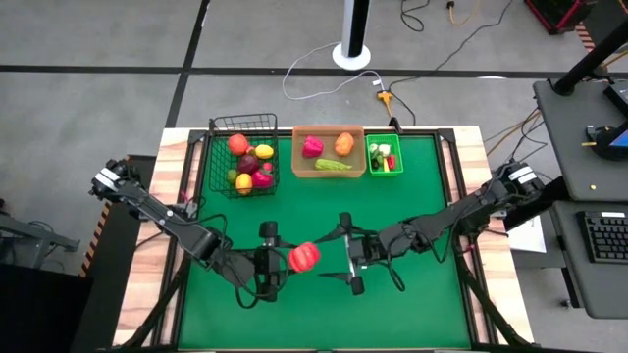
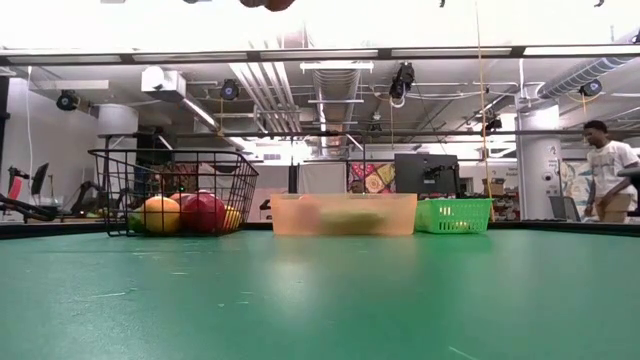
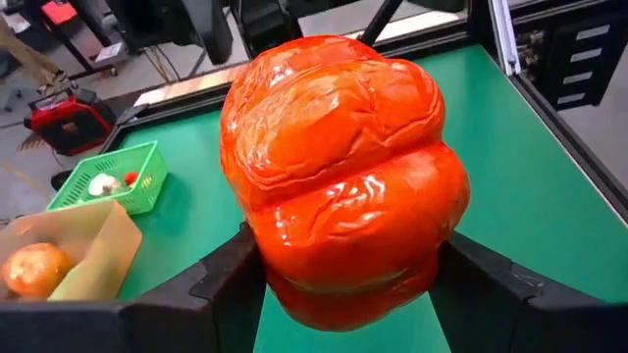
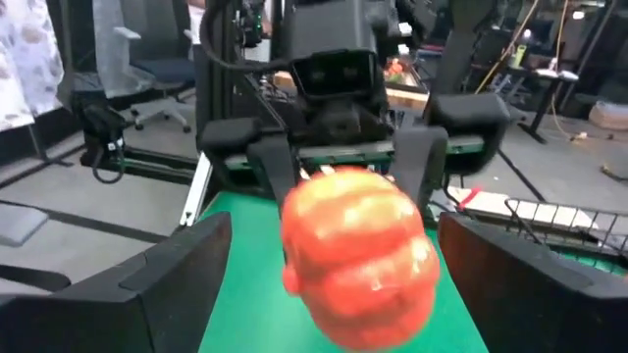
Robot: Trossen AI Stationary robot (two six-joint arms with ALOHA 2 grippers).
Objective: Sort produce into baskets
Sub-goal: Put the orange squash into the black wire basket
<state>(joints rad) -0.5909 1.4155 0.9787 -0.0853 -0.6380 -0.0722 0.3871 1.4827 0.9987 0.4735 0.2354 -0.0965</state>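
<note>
High view: left gripper (image 1: 278, 258) clamps a red pepper (image 1: 304, 257) mid-table, raised above the green mat (image 1: 422, 304). Right gripper (image 1: 345, 257) sits just beside the pepper, jaws wide, off it.
Baskets: 3 along the far edge, wire basket (image 1: 242, 155) with round fruit, tan tray (image 1: 328, 152) with 3 pieces, green bin (image 1: 384, 156) with small bits.
Low view: wire basket (image 2: 175, 192), tray (image 2: 343, 214), bin (image 2: 453, 215) in a row; a person (image 2: 608, 170) stands in the room behind.
Left wrist: pepper (image 3: 339, 176) pinched between both fingers (image 3: 226, 279).
Right wrist: pepper (image 4: 358, 255) between spread fingers (image 4: 162, 279), neither touching.
</note>
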